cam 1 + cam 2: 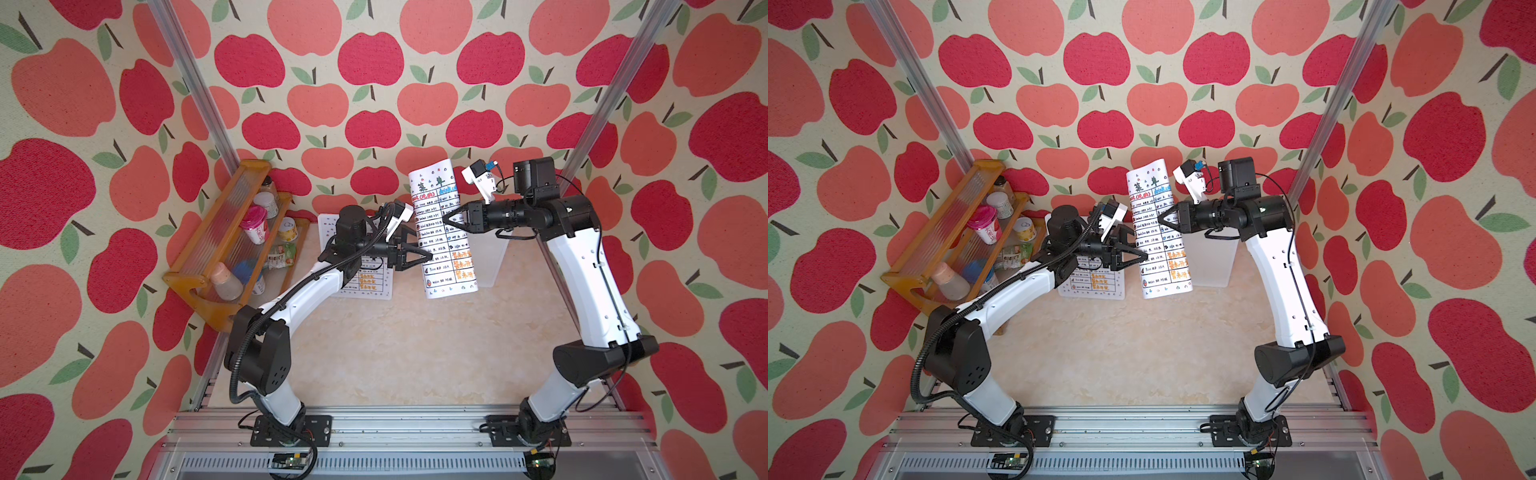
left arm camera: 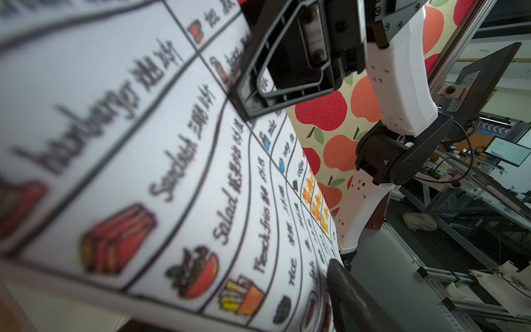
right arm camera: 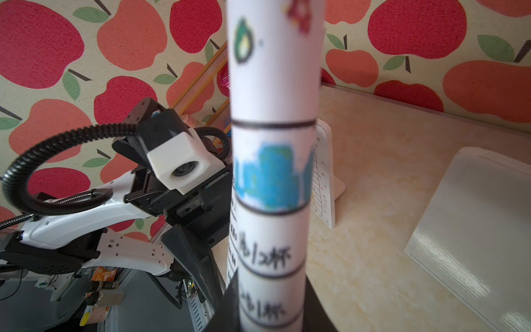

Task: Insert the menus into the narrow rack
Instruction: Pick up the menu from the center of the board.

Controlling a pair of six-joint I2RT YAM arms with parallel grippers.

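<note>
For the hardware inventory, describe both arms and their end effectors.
The left arm and right arm share white link shells and black joint housings. The left end effector and right end effector are black, with open-framed triangular fingers. A white camera block tops each wrist. A ribbed black conduit runs along the left arm; thin black wires trail the right.

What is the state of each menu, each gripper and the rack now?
raised menu: off the table, bowed, pinched at one long edge by the right gripper.
second menu: standing on the table, partly under the left arm.
right gripper: shut on the raised menu.
left gripper: at the raised menu's opposite edge; grip unclear.
rack: standing on the table, no menu seen inside.
</note>
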